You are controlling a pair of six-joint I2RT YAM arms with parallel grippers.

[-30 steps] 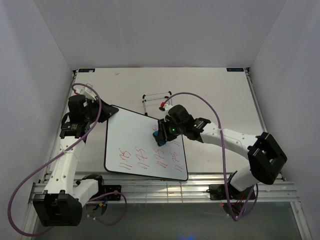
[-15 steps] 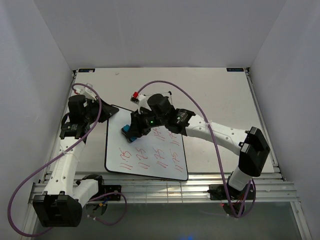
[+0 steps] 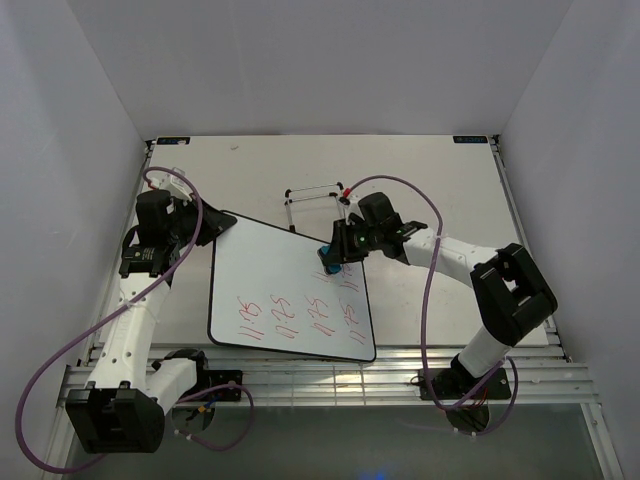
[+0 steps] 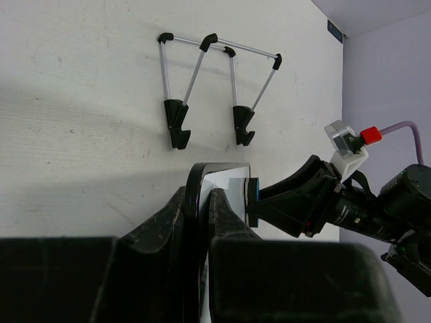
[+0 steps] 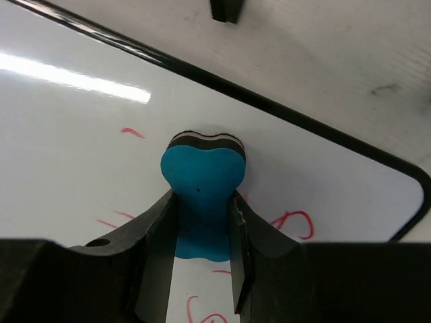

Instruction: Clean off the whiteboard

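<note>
Top view: whiteboard [image 3: 270, 275] is held up at a tilt, centre-left of frame, with red numbers [image 3: 300, 318] across its lower half. Left gripper [image 3: 212, 224] clamps the board's upper-left corner, likely to stop it sliding. Right gripper [image 3: 335, 256] pinches the blue eraser [image 3: 327, 263] down near the board's upper-right edge. Wire stand [image 3: 314, 193] sits just above, apart. Left wrist: jaws pressed onto the board's rim. Right wrist: jaws squeeze the eraser's waist, pad flat on the board beside red strokes. No containers in sight.
</note>
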